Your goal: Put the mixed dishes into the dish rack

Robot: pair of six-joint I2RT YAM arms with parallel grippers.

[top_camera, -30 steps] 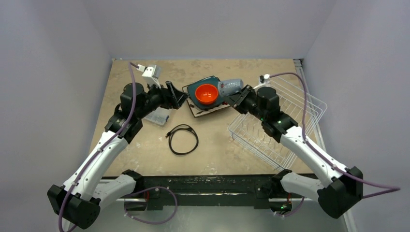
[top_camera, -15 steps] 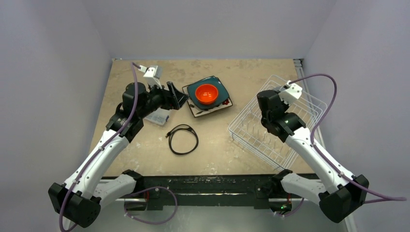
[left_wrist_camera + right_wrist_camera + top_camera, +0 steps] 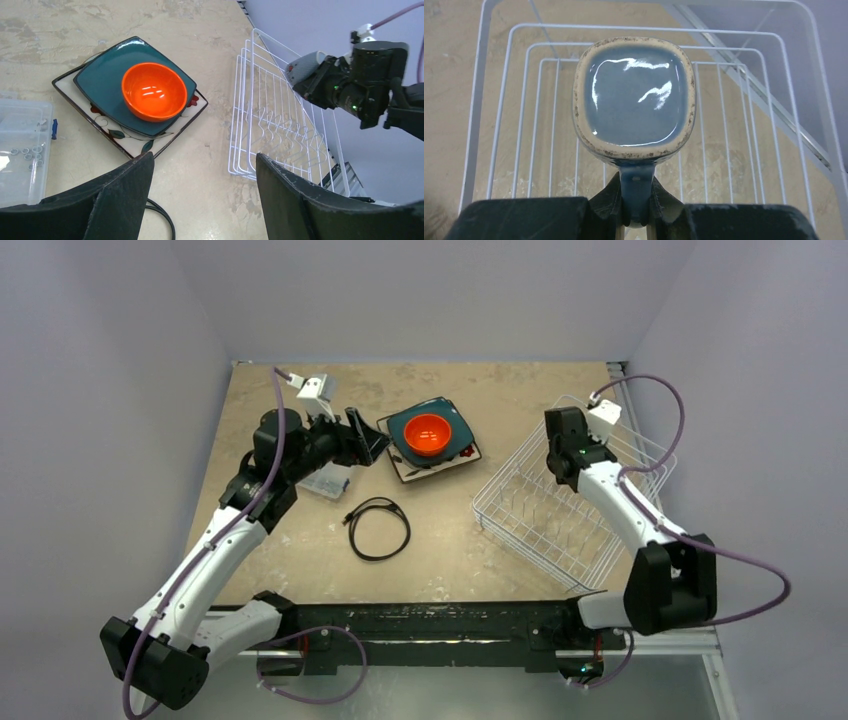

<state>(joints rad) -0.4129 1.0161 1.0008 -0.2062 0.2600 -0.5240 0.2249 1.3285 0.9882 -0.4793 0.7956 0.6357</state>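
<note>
Mug (image 3: 634,95) swung over rack (image 3: 545,520), right jaws pinching, left jaws spread, seemingly near plates (image 3: 100,80)

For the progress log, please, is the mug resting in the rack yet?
No, the right gripper holds the mug by its handle above the rack.

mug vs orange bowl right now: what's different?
The grey-blue mug is clamped by its handle in the right gripper, over the dish rack; the orange bowl sits free on the dark teal plate. The mug's rim is squarish with rounded corners; the bowl's is round. Both look glossy and empty.
</note>
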